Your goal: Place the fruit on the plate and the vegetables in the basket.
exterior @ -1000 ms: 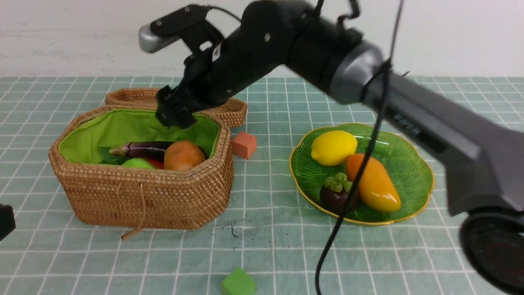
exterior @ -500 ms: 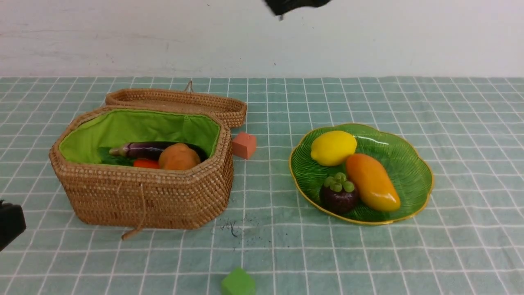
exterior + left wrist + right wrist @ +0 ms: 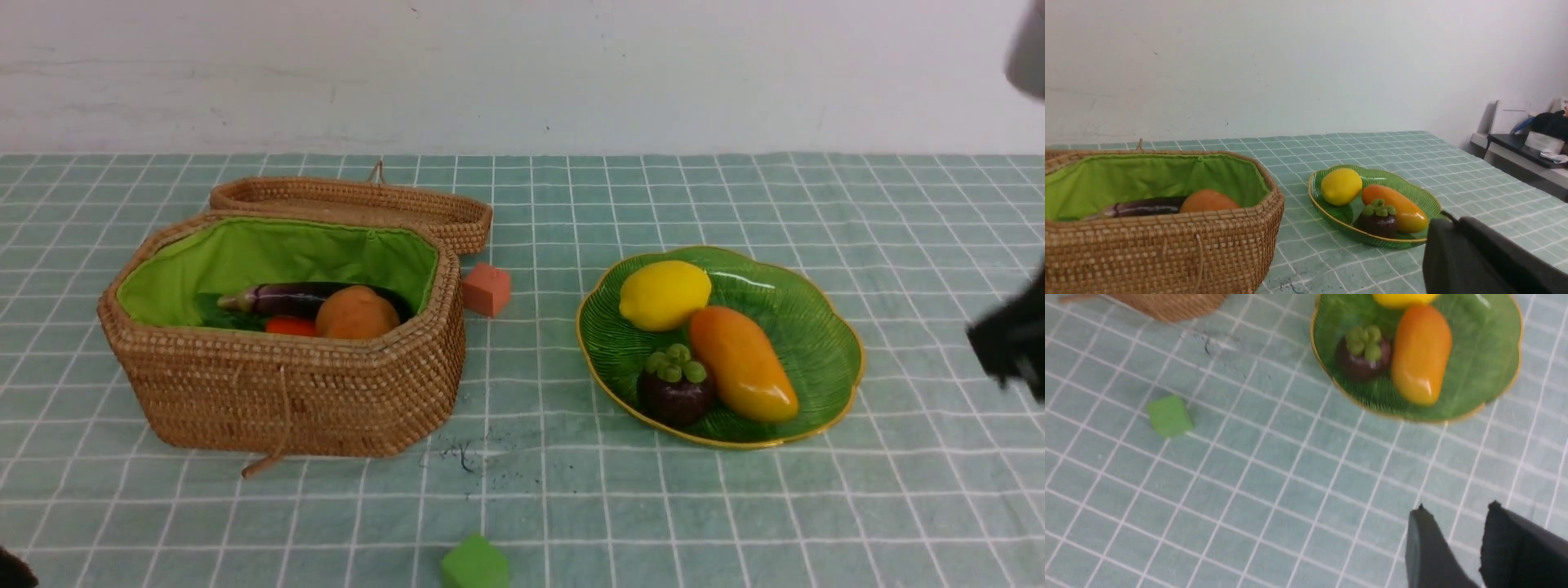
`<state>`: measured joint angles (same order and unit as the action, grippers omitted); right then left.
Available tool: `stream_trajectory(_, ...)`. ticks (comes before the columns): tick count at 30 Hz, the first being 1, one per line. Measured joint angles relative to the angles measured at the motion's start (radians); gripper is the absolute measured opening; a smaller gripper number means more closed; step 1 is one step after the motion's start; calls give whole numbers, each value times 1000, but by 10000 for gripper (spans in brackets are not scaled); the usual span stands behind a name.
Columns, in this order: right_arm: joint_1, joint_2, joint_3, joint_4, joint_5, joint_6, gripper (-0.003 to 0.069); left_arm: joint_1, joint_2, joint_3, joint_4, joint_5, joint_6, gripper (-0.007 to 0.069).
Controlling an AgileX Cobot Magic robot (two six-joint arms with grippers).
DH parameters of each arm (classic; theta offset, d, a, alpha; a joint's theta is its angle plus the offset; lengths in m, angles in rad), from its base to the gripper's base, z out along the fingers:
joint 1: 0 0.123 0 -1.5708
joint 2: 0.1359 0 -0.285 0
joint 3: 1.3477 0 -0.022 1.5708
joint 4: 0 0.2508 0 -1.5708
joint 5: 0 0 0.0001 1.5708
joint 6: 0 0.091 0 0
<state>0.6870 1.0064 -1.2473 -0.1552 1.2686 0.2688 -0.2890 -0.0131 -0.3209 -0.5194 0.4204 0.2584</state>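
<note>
The basket [image 3: 286, 384] sits on the left of the green checked tablecloth [image 3: 571, 506], its wicker lid [image 3: 359, 204] folded back on the far side and the green lining [image 3: 269, 257] showing. Inside lie the eggplant [image 3: 286, 298], the potato [image 3: 357, 314] just right of it, and a strip of the carrot [image 3: 291, 326] at the near wall; dark green leaves show at the left, and the gourd is not visible.

The plate [image 3: 816, 327] sits to the right, well apart from the basket. It carries 3 fruits — the lemon [image 3: 664, 294] on the far left part, the mango [image 3: 741, 363] lying lengthwise beside it, and the mangosteen [image 3: 674, 385] at the near rim, touching the mango.

2 cubes lie on the cloth: a red cube [image 3: 486, 288] just right of the basket, and a green cube [image 3: 475, 564] at the near edge.

The right gripper [image 3: 1453, 522] hangs above bare cloth near and right of the plate — its 2 black fingers [image 3: 1423, 547] stand a little apart with nothing between them. The left gripper [image 3: 1474, 257] shows only as a dark mass in its wrist view, with its jaws together and nothing seen in them.
</note>
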Motion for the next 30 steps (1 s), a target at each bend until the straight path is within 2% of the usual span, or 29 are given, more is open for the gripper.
stream_trajectory(3,0,-106,140,1,0,68,223,0,-2,35,0,-2,0,-13)
stream_trajectory(9,0,-247,281,2,0,103,229,0,-2,70,-2,4,0,-13)
stream_trajectory(23,0,-358,295,0,0,104,237,0,-2,74,-2,21,1,-13)
stream_trajectory(26,-57,-407,325,-10,-17,91,183,0,-2,74,-2,21,1,-13)
stream_trajectory(27,-92,-433,349,-1,-33,74,142,0,-2,74,-2,21,1,-12)
stream_trajectory(30,-271,-563,513,36,-177,-55,13,0,-2,74,-2,21,1,-11)
